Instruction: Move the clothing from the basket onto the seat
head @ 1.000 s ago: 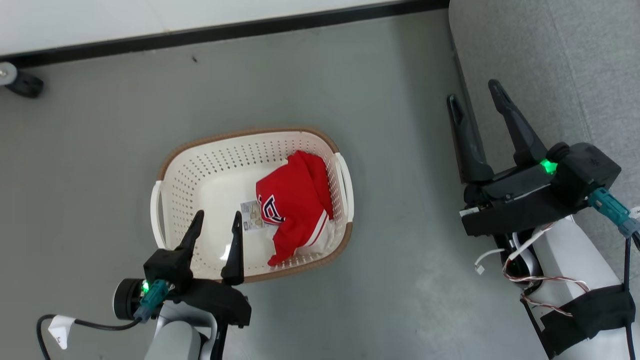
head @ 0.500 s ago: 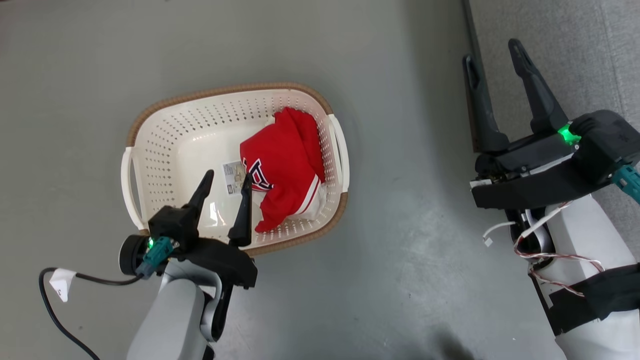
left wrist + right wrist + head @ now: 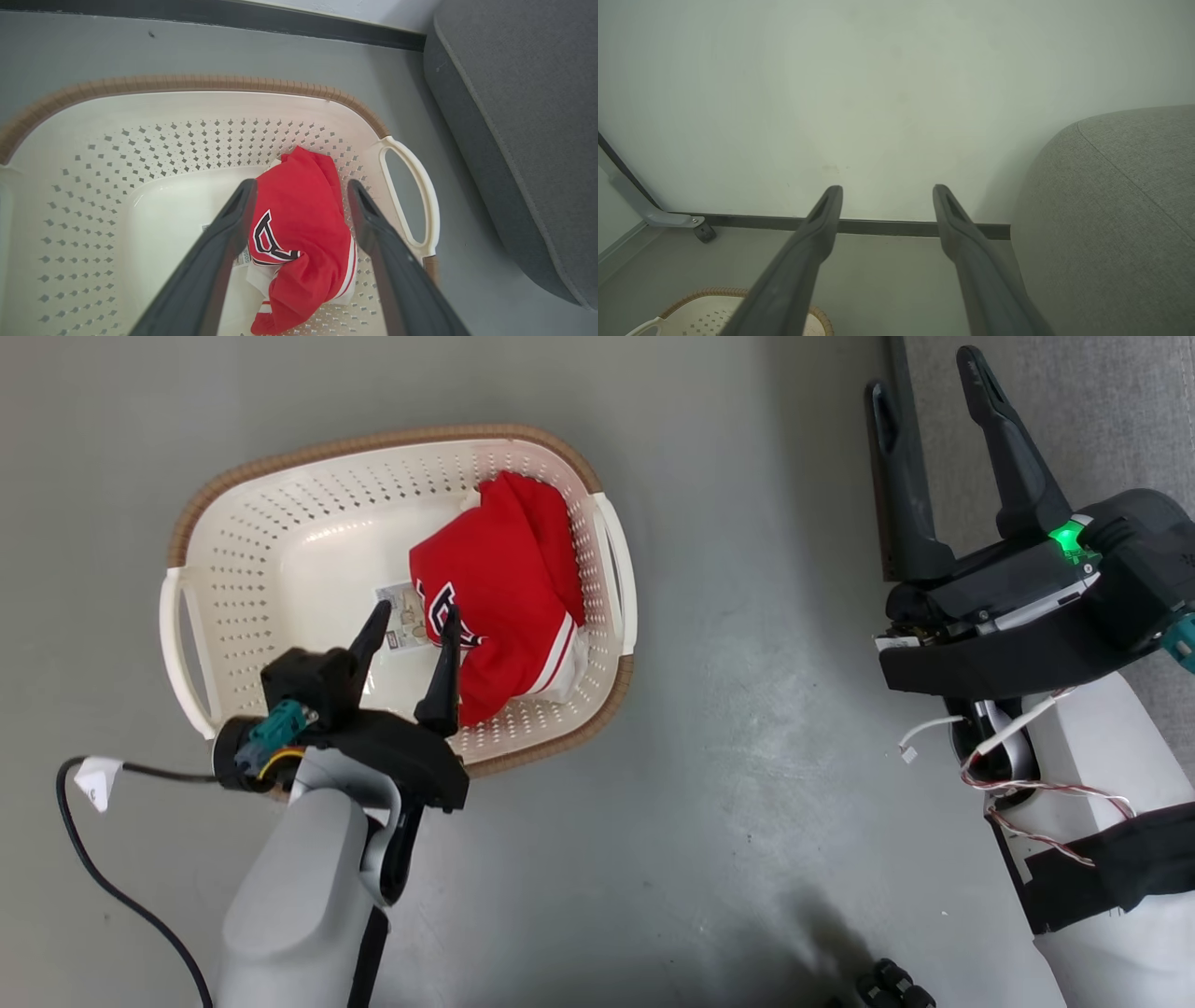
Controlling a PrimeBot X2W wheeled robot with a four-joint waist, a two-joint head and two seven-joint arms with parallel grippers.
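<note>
Left gripper (image 3: 416,614) spread wide over red jersey (image 3: 509,569), at right end of basket (image 3: 280,462). Right gripper (image 3: 924,373) wide beside sofa seat (image 3: 1120,411). Risk: shallow pinch, cloth slips free.

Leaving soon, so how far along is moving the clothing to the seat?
Nothing done: the red clothing lies in the basket, none on the visible seat. In hand: the open left gripper hovers over it. Left: grasp, carry, place.
</note>
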